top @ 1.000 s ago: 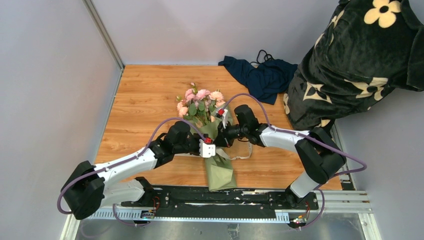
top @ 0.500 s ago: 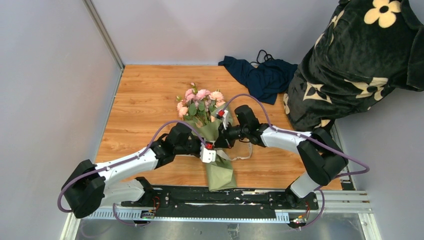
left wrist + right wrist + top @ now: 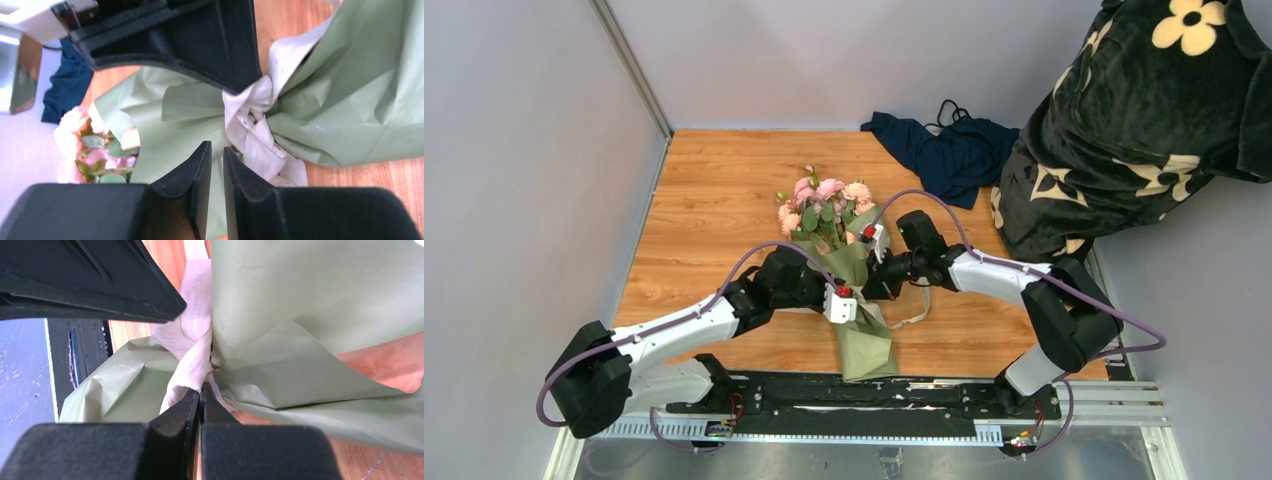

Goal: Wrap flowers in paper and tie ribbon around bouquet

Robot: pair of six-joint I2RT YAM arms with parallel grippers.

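The bouquet lies mid-table with the pink flowers (image 3: 824,205) at its far end and the sage-green paper (image 3: 864,345) tapering toward me. A cream ribbon (image 3: 250,125) is bunched in a knot round the paper's waist, and a loose loop (image 3: 916,315) trails to the right. My left gripper (image 3: 216,146) hovers just left of the knot, with its jaws a narrow slit apart and paper and ribbon showing behind them. My right gripper (image 3: 201,386) is shut on a strand of the ribbon (image 3: 195,340) at the knot. The two grippers (image 3: 852,298) (image 3: 871,283) meet over the waist.
A dark navy cloth (image 3: 954,150) lies crumpled at the back right. Black fabric with cream flower prints (image 3: 1144,120) looms over the right edge. Grey walls close the left and back. The arms' base rail (image 3: 864,395) runs along the near edge.
My left gripper's jaws have narrowed from a wider gap and its wrist has turned slightly at the knot. The right gripper has stayed shut on the ribbon and edged right.
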